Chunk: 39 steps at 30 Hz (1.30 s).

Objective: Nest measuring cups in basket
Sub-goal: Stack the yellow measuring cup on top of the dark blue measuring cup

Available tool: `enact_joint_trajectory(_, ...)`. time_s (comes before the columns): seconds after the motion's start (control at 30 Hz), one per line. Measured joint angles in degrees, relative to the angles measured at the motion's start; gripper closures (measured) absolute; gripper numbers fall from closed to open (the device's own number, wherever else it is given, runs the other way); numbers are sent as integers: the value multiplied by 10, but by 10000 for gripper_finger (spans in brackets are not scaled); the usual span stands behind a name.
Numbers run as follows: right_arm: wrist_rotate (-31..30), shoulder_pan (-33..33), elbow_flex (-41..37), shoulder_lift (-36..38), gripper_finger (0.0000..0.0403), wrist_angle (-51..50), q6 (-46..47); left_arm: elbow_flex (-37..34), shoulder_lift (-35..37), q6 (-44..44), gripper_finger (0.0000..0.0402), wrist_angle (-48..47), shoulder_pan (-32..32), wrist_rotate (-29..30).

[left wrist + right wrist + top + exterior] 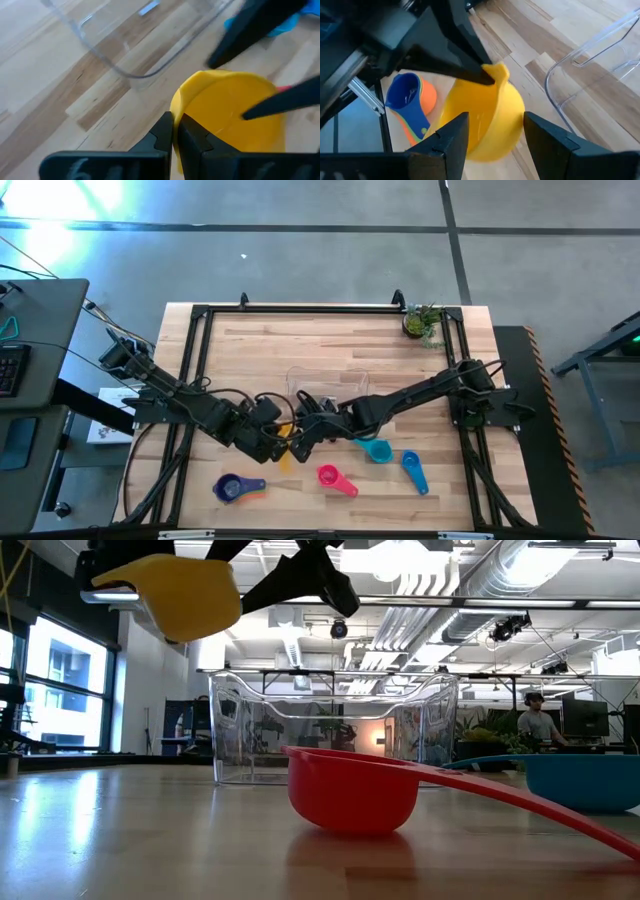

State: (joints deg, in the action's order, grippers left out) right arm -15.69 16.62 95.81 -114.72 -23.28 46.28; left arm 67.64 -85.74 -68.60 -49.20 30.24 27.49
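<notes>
High view: basket (330, 385) is seen mid-bench with no cup visible inside, while teal cup (377, 450), blue cup (413, 467), magenta cup (333, 477) and a blue, green and orange stack (232, 488) lie on the bench (300, 340), so nesting is judged barely begun. Low view: yellow cup (180, 595) is held aloft, near the basket. Wrist views: left pincer (175, 131) is pressed together on the yellow cup's rim; right pincer (492, 132) is spread around its bowl.

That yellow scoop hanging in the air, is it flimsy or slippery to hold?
Probably stiff: the yellow cup keeps its round shape while the left gripper pinches only its thin edge. Likely light too, since that small pinch holds it clear of the table. Its glossy plastic may be slippery; the right gripper stands open around the bowl, perhaps to steady it.
</notes>
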Motion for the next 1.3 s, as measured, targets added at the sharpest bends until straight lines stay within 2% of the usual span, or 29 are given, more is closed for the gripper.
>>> enact_joint_trajectory(0.2, 0, -1, 0, 0, 238, -3, 11, 0, 0, 8, 394, 8, 0, 3)
enact_joint_trajectory(1.03, 17, -2, 1, 0, 392, -27, 48, 1, 0, 44, 394, 17, 0, 31)
enact_joint_trajectory(1.3, 22, -2, 0, -1, 399, -28, 40, 2, 1, 48, 394, 15, 0, 20)
